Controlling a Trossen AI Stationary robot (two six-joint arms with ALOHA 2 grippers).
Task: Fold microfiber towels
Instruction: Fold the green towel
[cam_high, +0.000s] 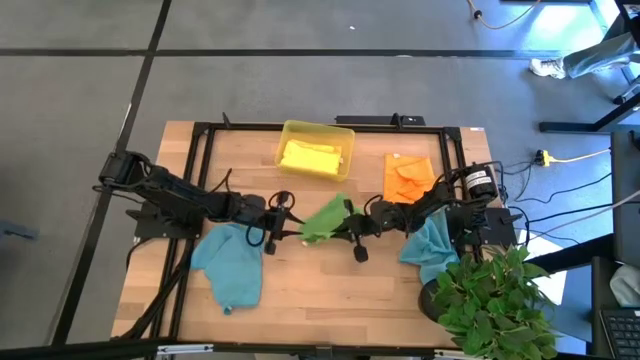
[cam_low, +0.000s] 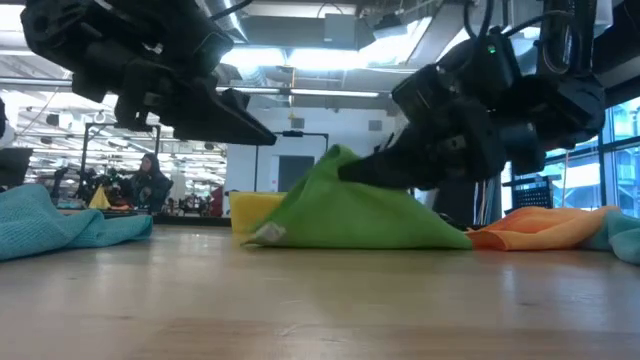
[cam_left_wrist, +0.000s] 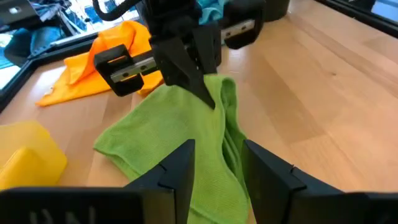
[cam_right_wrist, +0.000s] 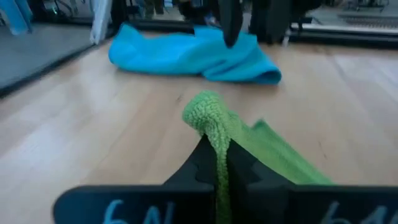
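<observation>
Right pincer (cam_right_wrist: 216, 163) grasps the green towel (cam_high: 326, 220) mid-worktop, unfolded; left pincer (cam_left_wrist: 214, 165) stands released beside it. A yellow towel (cam_high: 312, 157) lies in the tray (cam_high: 288, 130); the rest lie rumpled.

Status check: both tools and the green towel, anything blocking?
Right tool shut on green towel, lifting one edge. Left tool open just above it, holding nothing. Orange towel beside, nothing blocking.

A yellow plastic tray (cam_high: 289, 131) sits at the far edge of the wooden table (cam_high: 330, 285). A potted plant (cam_high: 495, 300) occupies the near right corner. Cables (cam_high: 575, 155) cross the floor beside it.
</observation>
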